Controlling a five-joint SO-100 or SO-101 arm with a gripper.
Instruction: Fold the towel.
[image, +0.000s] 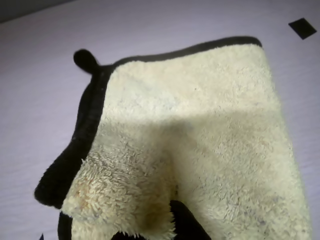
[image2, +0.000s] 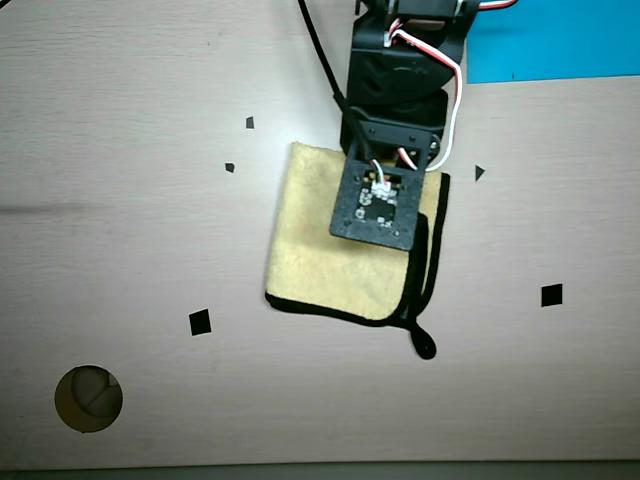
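Note:
The towel is fluffy yellow with a black underside and black trim, and lies on the pale table. In the overhead view the towel lies in a folded rectangle, with doubled black edges on its right side and a black hanging loop at the lower right corner. The loop also shows in the wrist view. My gripper is at the bottom of the wrist view, with black fingertips pinching a raised fold of yellow pile. In the overhead view the wrist camera board hides the gripper over the towel's upper right part.
Small black tape marks dot the table around the towel; one shows in the wrist view. A round hole sits at the lower left. A blue sheet lies at the top right beside the arm's base.

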